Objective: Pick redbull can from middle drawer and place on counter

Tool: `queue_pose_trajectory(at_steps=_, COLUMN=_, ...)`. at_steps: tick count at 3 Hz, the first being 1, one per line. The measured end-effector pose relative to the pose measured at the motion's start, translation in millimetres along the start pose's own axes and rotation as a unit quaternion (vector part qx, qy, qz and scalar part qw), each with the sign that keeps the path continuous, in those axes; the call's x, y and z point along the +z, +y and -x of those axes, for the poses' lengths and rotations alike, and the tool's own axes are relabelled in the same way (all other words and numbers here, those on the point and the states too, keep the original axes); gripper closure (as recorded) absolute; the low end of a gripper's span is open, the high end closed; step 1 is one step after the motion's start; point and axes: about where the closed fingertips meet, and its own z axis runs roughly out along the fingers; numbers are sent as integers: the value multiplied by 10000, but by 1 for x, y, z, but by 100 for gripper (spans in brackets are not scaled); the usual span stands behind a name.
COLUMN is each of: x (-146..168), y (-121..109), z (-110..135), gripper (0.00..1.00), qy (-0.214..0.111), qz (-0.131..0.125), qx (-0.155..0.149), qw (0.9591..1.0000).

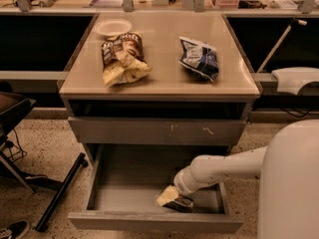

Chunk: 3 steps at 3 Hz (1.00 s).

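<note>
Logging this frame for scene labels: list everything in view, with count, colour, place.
counter: 1, tan, cabinet top
plate: 1, pale, counter back left
brown snack bag: 1, brown, counter left
blue snack bag: 1, dark blue, counter right
scratched drawer front: 1, grey, shut, under counter
middle drawer: 1, grey, open, below it
redbull can: 1, dark, drawer floor, at the tool
arm: 1, white, reaching in from the right
tool: 1, yellowish, inside middle drawer

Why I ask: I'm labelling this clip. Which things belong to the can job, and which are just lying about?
Job: redbull can, gripper right by it inside the open middle drawer, counter.
Lying about: brown snack bag, blue snack bag and pale plate, all on the counter.
</note>
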Motion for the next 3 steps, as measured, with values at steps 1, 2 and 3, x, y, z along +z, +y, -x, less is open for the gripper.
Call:
queue_pose_trajectory(at_steps=1, x=24, y=-2, z=-11, gripper=0, qy=-13, qz=85, qx=263, qw=9996)
queue_pose_trajectory(at_steps=2, x=59, y=-7, z=-22, gripper=0, qy=-193, qz=257, qx=706, qw=9970)
queue_pose_trajectory(at_steps=3, x=54, y=-6, z=-20, gripper=0, qy=-193, qz=256, qx=705, qw=9970)
